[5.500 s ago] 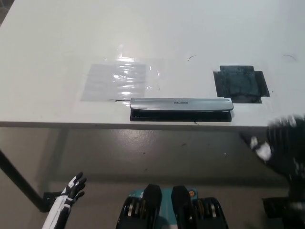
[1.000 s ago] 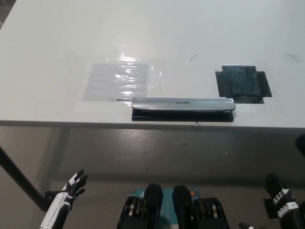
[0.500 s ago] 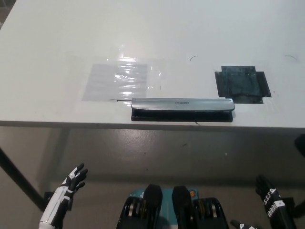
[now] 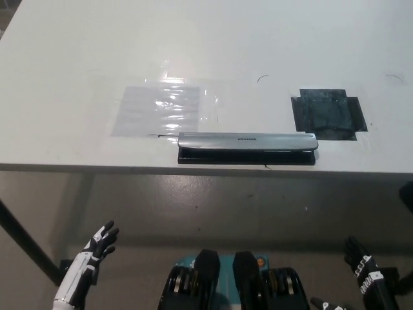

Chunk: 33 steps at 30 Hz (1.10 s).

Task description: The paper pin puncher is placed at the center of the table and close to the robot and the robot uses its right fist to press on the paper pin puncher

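Note:
The paper pin puncher (image 4: 247, 147), a long silver bar on a black base, lies along the near edge of the white table (image 4: 77, 58), about the middle. My black right hand (image 4: 362, 266) hangs low at the bottom right, below the table's edge and well clear of the puncher, with its fingers spread and nothing in them. My white left hand (image 4: 98, 244) rests at the lower left, under the table level, fingers apart and empty.
A clear plastic sheet (image 4: 161, 108) lies flat on the table just left of and behind the puncher. A dark square patch (image 4: 328, 113) sits on the tabletop to the right. A black table leg (image 4: 22, 242) runs down at the far left.
Over the last second my right hand has shifted slightly left and down at the bottom right. The left hand has risen a little. The puncher stays put.

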### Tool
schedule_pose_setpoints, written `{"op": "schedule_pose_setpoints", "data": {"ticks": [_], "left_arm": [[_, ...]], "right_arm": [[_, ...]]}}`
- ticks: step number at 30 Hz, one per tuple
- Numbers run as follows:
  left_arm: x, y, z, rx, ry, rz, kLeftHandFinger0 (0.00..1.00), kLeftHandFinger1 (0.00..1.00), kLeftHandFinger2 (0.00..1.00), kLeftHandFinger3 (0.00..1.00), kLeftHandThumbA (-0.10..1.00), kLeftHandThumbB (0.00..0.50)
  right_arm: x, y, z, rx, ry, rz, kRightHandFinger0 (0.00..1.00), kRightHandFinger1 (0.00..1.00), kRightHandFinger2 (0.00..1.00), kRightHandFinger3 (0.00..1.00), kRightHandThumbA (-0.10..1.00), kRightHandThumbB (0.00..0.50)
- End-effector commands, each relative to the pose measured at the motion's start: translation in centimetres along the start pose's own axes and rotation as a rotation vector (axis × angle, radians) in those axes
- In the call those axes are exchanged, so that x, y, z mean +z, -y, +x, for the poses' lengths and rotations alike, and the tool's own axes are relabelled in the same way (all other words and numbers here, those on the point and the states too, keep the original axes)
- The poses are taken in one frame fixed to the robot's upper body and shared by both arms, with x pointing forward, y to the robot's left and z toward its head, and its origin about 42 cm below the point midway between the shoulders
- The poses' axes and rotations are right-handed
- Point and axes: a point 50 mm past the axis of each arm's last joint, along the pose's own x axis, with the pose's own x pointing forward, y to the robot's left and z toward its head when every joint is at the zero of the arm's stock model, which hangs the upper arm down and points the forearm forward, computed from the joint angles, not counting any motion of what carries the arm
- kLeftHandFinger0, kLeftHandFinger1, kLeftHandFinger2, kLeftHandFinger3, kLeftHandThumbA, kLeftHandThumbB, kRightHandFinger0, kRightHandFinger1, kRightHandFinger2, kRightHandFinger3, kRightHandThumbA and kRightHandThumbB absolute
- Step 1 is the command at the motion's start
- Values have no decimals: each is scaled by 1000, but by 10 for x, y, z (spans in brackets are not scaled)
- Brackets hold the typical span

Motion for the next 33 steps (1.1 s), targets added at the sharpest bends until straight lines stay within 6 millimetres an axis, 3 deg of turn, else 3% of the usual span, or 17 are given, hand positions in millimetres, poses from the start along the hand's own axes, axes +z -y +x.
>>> {"op": "schedule_pose_setpoints", "data": {"ticks": [1,6,19,26,33], "left_arm": [[9,-5,5,-12,52,27,1000,1000,1000,1000,1000,211],[11,-6,6,-12,51,26,1000,1000,1000,1000,1000,224],[14,-8,8,-10,66,18,1000,1000,1000,1000,1000,202],[12,-7,7,-7,62,22,1000,1000,1000,1000,1000,201],[10,-7,4,-9,56,18,1000,1000,1000,1000,1000,209]], "right_arm": [[8,-1,7,3,86,1,1000,1000,1000,1000,1000,343],[8,-1,7,1,84,12,1000,1000,1000,1000,1000,339],[10,1,9,8,93,14,1000,1000,1000,1000,1000,322],[8,1,9,14,89,23,1000,1000,1000,1000,1000,359],[7,-1,7,13,89,24,1000,1000,1000,1000,1000,339]]}}
